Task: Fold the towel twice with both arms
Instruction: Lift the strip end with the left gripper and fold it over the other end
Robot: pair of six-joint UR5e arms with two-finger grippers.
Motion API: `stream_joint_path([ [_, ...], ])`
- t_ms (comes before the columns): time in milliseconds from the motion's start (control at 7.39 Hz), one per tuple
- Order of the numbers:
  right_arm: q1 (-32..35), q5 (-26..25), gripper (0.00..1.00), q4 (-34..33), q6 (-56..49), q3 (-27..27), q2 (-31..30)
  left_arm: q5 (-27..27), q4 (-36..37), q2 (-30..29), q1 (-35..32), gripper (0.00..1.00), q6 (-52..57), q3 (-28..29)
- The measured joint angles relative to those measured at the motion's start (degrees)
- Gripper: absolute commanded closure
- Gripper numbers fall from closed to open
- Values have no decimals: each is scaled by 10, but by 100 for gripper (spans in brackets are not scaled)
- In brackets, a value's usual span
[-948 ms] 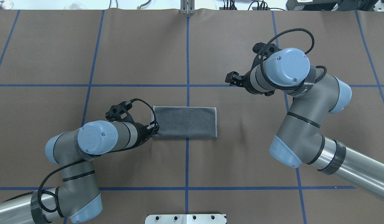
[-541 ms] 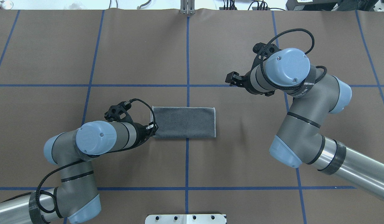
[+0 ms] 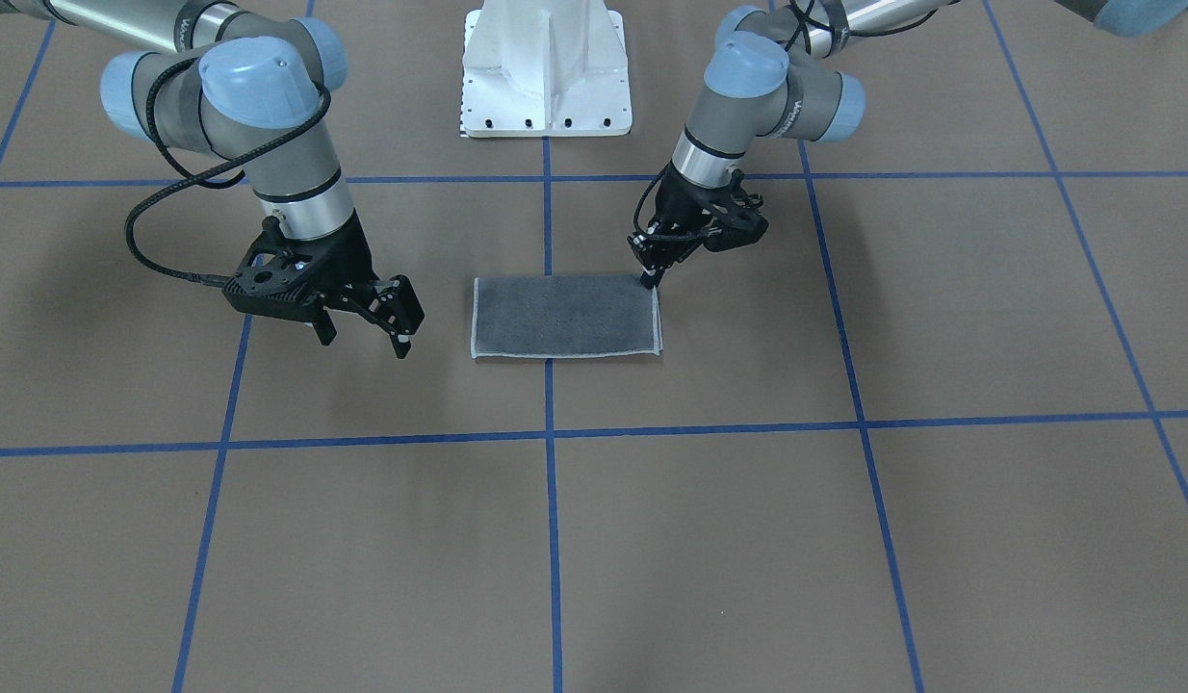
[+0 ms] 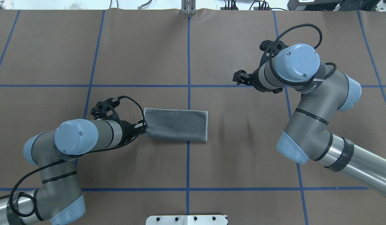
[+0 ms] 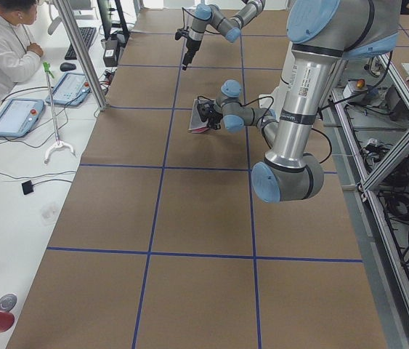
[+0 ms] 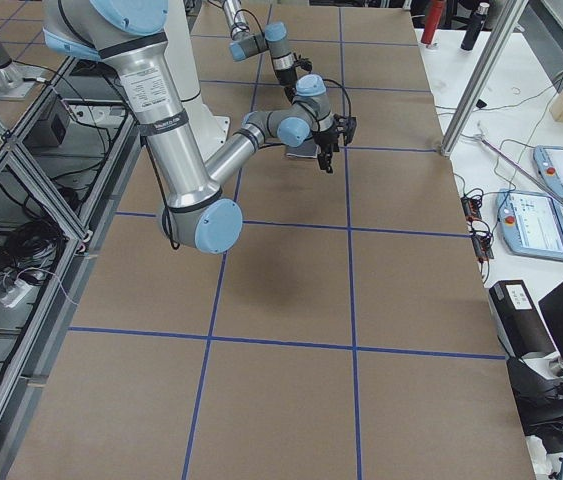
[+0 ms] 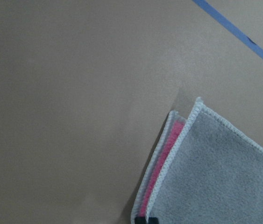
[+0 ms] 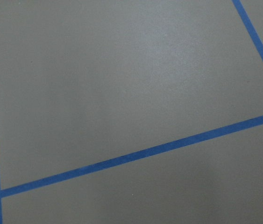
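Folded towel [image 4: 175,125] lies grey side up at mid-table, left gripper [image 3: 649,279] on its corner.
I see a flat terry rectangle with pale stitched edging, a pink layer peeping out at the edge, lying on the matte brown table [image 4: 243,156] across a blue tape line [image 4: 188,62]. Left jaws are pinched narrow on the towel's corner nearest the robot. The right gripper [image 3: 363,332] has its jaws spread wide, holds nothing, and is apart from the towel.
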Motion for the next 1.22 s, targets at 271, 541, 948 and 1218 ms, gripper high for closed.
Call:
stream_joint_path([
  [271,37,40,0,0,-75,-1,-21,-1,1,17,-24,100,41,-12],
  [541,89,83,0,-1,-187,-2,-58,-2,5,18,-37,100,85,-14],
  [948,114,97,0,0,-234,-2,-78,1,25,-8,-29,100,97,-10],
  [1218,116,97,0,1,-235,-2,-78,4,60,-57,-9,100,98,-5],
])
